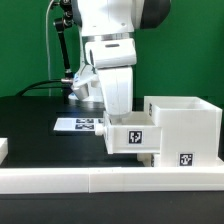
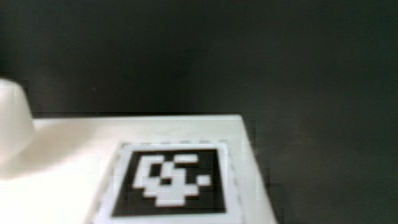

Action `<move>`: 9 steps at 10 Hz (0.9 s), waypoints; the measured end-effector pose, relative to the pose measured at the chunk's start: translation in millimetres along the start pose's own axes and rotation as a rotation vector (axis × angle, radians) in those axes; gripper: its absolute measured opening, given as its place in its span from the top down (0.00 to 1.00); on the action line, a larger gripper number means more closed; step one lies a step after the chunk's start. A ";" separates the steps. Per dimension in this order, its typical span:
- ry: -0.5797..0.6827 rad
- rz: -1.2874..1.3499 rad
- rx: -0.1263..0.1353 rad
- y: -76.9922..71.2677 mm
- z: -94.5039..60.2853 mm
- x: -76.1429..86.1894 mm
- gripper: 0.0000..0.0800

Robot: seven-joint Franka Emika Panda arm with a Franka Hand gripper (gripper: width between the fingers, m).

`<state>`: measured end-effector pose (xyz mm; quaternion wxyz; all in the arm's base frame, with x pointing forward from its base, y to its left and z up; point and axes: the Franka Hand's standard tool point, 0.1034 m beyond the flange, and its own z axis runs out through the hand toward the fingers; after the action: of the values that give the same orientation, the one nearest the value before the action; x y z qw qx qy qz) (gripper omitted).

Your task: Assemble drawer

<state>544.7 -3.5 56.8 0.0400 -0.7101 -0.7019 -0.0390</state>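
In the exterior view the tall white shell (image 1: 188, 122) stands at the right, with a tag low on its front. A shallow white tray (image 1: 132, 136) with a square tag sits off the table, its right end at the shell's open left side. My gripper (image 1: 116, 116) comes straight down onto the tray's rim and grips it; the fingertips are hidden by the tray wall. The wrist view is filled by the tray's white face and its blurred tag (image 2: 175, 180), with dark table beyond. No fingers show there. A second tray is not clearly in view.
The marker board (image 1: 78, 124) lies flat on the black table behind the tray. The long low white border rail (image 1: 100, 181) runs along the front. A white piece (image 1: 3, 148) lies at the exterior view's left edge. Cables hang behind the arm.
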 end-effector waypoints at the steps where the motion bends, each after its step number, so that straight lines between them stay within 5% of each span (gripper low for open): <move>1: 0.000 0.001 0.001 -0.3 0.3 -0.8 0.95; 9: 0.005 -0.024 -0.002 0.4 3.3 20.8 0.95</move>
<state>545.3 17.5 55.8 0.0407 -0.7015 -0.7103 -0.0417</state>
